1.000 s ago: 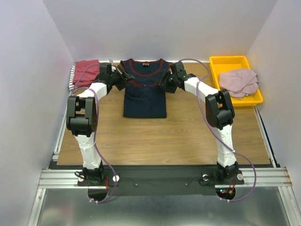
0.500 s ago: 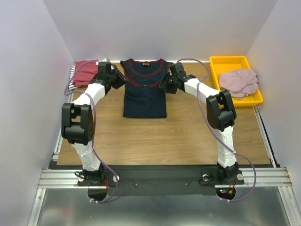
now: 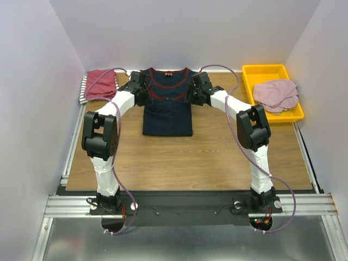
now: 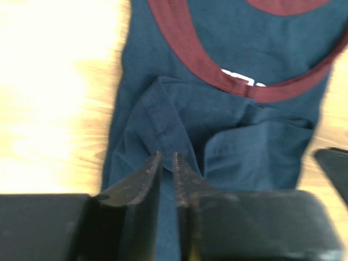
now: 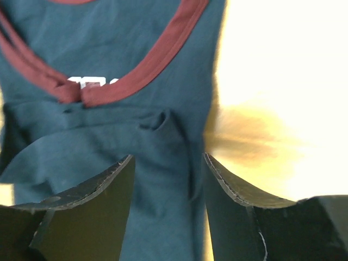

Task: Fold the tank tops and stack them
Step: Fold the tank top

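The navy jersey (image 3: 167,106) with maroon trim lies partly folded at the back middle of the table. My left gripper (image 3: 142,93) is at its left edge. In the left wrist view the jaws (image 4: 167,157) are shut to a thin slit over the navy cloth (image 4: 228,109). A ridge of cloth runs up to the tips, and I cannot tell if it is pinched. My right gripper (image 3: 191,93) is at the right edge. It (image 5: 167,157) is open and straddles the jersey's (image 5: 109,43) side fold. A dark-red top (image 3: 101,84) lies on a striped one (image 3: 83,91) at the back left. A dusty-pink top (image 3: 276,93) lies in the tray.
The yellow plastic tray (image 3: 266,69) stands at the back right corner. White walls close in the table on the left, back and right. Both arms reach far back, with cables looping over them.
My left gripper stayed over the jersey's left edge. The right gripper edged slightly inward. The jersey has not visibly moved.
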Motion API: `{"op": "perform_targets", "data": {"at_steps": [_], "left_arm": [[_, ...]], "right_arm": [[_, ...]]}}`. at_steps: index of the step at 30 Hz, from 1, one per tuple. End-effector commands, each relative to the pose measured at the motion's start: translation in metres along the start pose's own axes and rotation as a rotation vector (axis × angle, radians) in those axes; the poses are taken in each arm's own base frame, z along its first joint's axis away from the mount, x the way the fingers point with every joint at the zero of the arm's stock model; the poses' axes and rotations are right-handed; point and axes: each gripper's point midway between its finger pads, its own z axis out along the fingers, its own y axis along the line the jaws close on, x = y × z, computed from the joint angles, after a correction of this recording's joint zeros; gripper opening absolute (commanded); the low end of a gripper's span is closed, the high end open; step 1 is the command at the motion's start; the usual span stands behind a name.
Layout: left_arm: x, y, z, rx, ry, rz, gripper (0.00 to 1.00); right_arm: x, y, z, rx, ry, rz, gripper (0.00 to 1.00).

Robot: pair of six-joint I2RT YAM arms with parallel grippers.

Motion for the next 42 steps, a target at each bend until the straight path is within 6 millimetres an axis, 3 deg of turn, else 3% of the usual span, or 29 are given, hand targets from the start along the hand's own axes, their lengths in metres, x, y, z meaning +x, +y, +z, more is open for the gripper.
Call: {"op": "perform_targets", "data": {"at_steps": [1, 5, 10, 22, 34, 35, 38, 42], "left_arm": [[-0.021, 0.009, -0.002, -0.099, -0.063, 0.109, 0.37], [-0.029, 0.000, 0.006, -0.071, -0.051, 0.161, 0.51], [-0.021, -0.005, 0.022, -0.042, 0.002, 0.203, 0.55], [-0.027, -0.009, 0.044, -0.044, 0.004, 0.207, 0.45], [-0.034, -0.016, 0.056, -0.029, -0.006, 0.171, 0.14], [-0.033, -0.016, 0.057, -0.027, -0.003, 0.171, 0.08], [-0.037, -0.018, 0.056, -0.017, -0.014, 0.168, 0.04], [-0.044, -0.020, 0.051, -0.008, -0.031, 0.160, 0.06]], "right_arm": [[-0.026, -0.006, 0.007, 0.055, -0.097, -0.107, 0.57], [-0.031, -0.004, 0.013, 0.043, -0.111, -0.162, 0.56], [-0.034, 0.007, 0.013, -0.015, -0.121, -0.192, 0.56], [-0.029, 0.017, 0.019, -0.054, -0.113, -0.233, 0.55], [-0.024, 0.020, 0.033, -0.066, -0.102, -0.247, 0.55], [-0.024, 0.020, 0.034, -0.065, -0.104, -0.247, 0.54], [-0.027, 0.018, 0.034, -0.052, -0.112, -0.245, 0.43], [-0.032, 0.017, 0.032, -0.037, -0.129, -0.241, 0.26]]}}
